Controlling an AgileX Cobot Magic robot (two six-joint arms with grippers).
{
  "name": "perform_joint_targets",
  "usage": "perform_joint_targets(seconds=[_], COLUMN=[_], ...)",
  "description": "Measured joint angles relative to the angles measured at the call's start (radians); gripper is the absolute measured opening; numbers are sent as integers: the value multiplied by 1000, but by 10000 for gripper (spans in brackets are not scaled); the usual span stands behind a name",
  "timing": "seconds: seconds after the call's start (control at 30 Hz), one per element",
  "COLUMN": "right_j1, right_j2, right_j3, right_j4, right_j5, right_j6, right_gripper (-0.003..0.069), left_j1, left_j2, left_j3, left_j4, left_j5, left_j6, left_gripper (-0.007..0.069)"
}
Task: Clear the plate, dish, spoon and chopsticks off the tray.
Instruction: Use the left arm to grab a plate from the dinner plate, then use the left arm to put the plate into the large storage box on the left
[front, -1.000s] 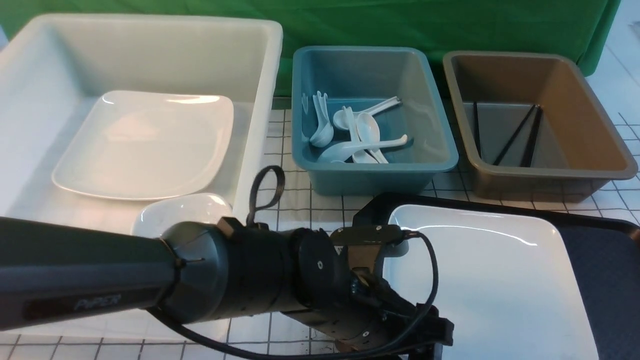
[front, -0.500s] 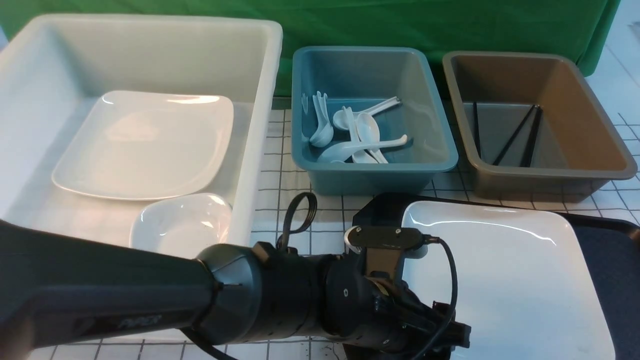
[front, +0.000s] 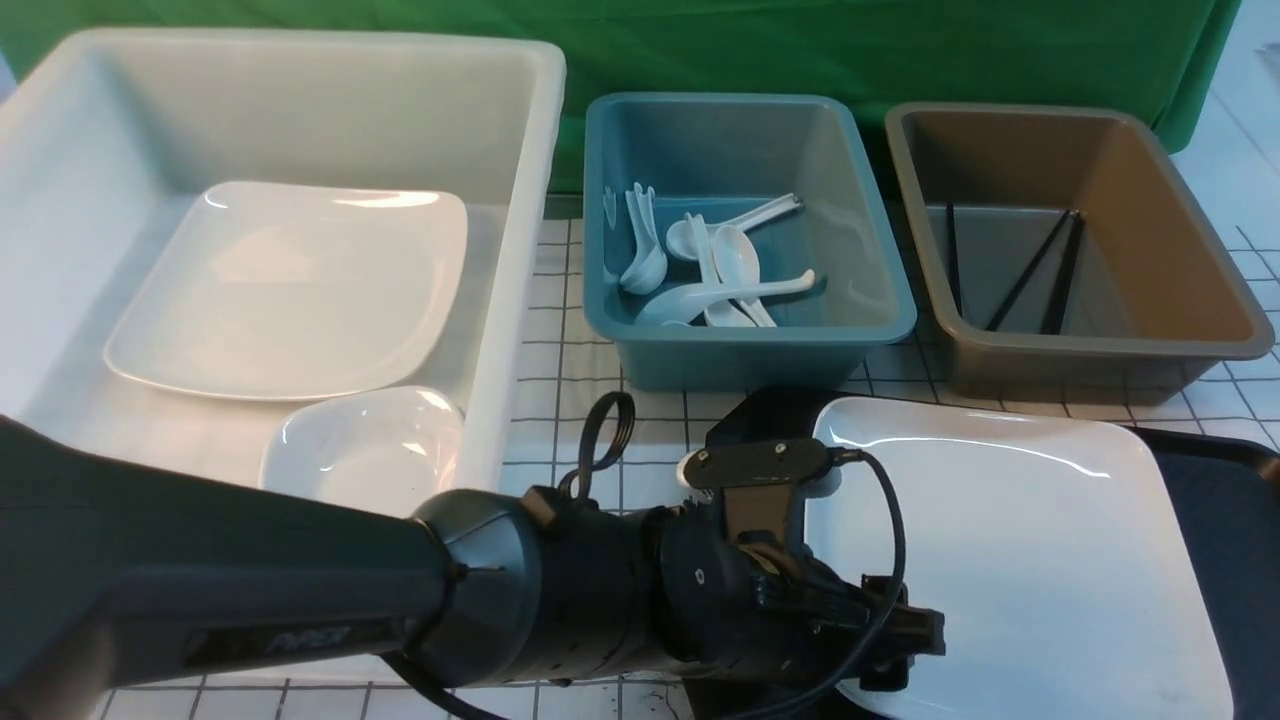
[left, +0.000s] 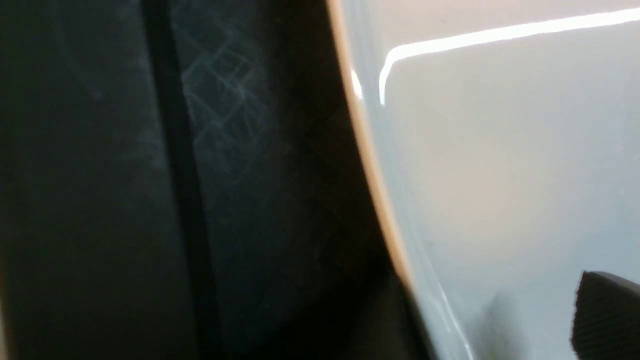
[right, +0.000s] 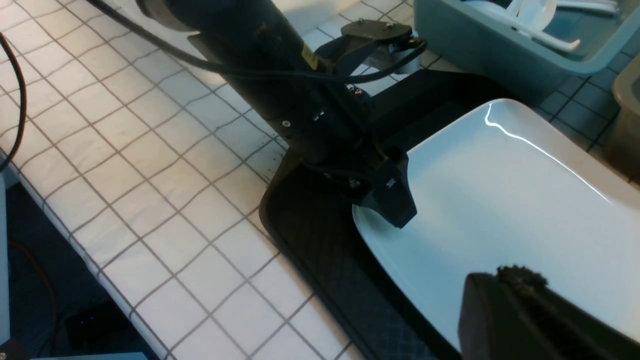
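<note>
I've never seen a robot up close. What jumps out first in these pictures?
The thick black left arm fills the near foreground, its fingers at the near-left edge of the big white plate on the black tray. Behind stand a white bin holding another plate and a dish, a blue bin of spoons and a brown bin of black chopsticks.

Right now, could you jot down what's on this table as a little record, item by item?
tray: black, holding the plate
left pincer: at the plate's left rim, one finger over it, the other hidden
right pincer: shut
white bin: second plate and small dish
blue bin: white spoons
brown bin: black chopsticks
</note>
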Motion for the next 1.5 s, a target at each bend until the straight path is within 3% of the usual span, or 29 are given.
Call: perform_joint_targets(seconds=[0.03,0.17,0.2,0.23,0.3,0.5,0.83,1.17,1.3,1.5], right_j1=[0,0,0,0,0,0,0,0,0,0], right_j2=[0,0,0,0,0,0,0,0,0,0], right_j3=[0,0,0,0,0,0,0,0,0,0], right_j4=[0,0,0,0,0,0,0,0,0,-3], right_j5=[0,-2,-2,-2,-2,2,6,31,76,102], right_j6=[0,18,18,20,22,23,24,24,24,24], right_gripper=[52,52,52,52,52,52,52,52,56,62], left_j1=[0,1,2,4,21,89,133,143,201,390], left_j2=[1,8,8,9,-2,-101,-371,-487,-530,-662], left_j3=[0,0,0,0,-1,11,13,22,23,24], left_j4=[0,-29,-26,-11,6,69,175,203,209,206], left_j5=[0,-3,-1,7,43,205,236,257,274,292], left_j6=[0,3,3,-2,-12,-12,1,2,2,2], left_gripper=[463,244,230,142,99,47,22,24,24,24])
